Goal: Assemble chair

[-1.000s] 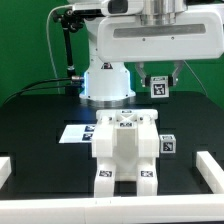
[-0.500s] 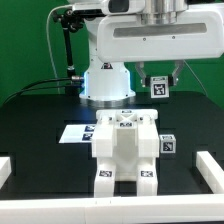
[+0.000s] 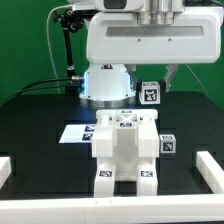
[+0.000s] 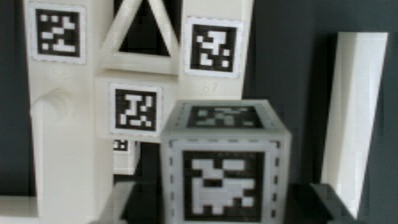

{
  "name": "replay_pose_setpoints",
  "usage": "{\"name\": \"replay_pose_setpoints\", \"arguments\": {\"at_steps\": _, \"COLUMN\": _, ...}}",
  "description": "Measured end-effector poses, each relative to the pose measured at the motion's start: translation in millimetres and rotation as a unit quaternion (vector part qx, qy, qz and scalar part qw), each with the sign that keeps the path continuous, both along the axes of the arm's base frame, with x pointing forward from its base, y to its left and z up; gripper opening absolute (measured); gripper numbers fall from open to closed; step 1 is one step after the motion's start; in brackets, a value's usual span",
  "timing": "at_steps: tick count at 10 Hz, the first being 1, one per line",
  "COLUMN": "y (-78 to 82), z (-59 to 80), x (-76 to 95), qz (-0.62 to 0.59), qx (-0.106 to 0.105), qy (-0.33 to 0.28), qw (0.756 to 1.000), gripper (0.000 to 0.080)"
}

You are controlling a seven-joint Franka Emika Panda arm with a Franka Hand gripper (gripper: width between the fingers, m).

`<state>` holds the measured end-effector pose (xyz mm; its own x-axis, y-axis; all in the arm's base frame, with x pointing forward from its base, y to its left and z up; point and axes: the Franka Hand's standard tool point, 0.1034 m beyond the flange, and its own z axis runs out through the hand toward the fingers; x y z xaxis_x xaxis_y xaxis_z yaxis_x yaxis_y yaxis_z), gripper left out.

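Hand (image 3: 152, 88) pinched a tagged cube (image 3: 150, 95) clear above the bench (image 3: 40, 115); the part-built chair (image 3: 125, 150) stood below it, apart, bare bench between. Both views showed two of the cube's tagged faces.

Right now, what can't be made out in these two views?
Exterior view: where the gripper grips the held cube, hidden by the cube itself.
Exterior view: the rear of the chair assembly, hidden by its own front.
Exterior view: the loose cube and its tag, too small to read.
Wrist view: most of the chair assembly, cut off by picture edges and blocked by the held cube.
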<state>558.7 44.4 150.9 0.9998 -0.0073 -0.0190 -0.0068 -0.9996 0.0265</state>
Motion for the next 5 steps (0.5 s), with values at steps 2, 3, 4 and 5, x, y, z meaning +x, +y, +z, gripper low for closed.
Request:
{"name": "replay_pose_setpoints", "arguments": {"at_steps": 2, "y": -1.9, "z": -8.5, "x": 1.4, "qz": 0.0, "qx": -0.004, "qy": -0.004, "qw": 1.0, "gripper": 0.0284}}
{"name": "replay_pose_setpoints", "arguments": {"at_steps": 3, "y": -2.3, "z": -10.5, "x": 0.7, "qz": 0.0, "qx": -0.005, "qy": -0.002, "qw": 1.0, "gripper": 0.0284}}
{"name": "replay_pose_setpoints", "arguments": {"at_steps": 4, "y": -1.8, "z": -11.6, "x": 0.6, "qz": 0.0, "qx": -0.005, "qy": -0.002, "qw": 1.0, "gripper": 0.0284}}
{"name": "replay_pose_setpoints", "arguments": {"at_steps": 5, "y": -1.8, "z": -15.3, "x": 1.4, "qz": 0.001, "qx": -0.007, "qy": -0.004, "qw": 1.0, "gripper": 0.0284}}
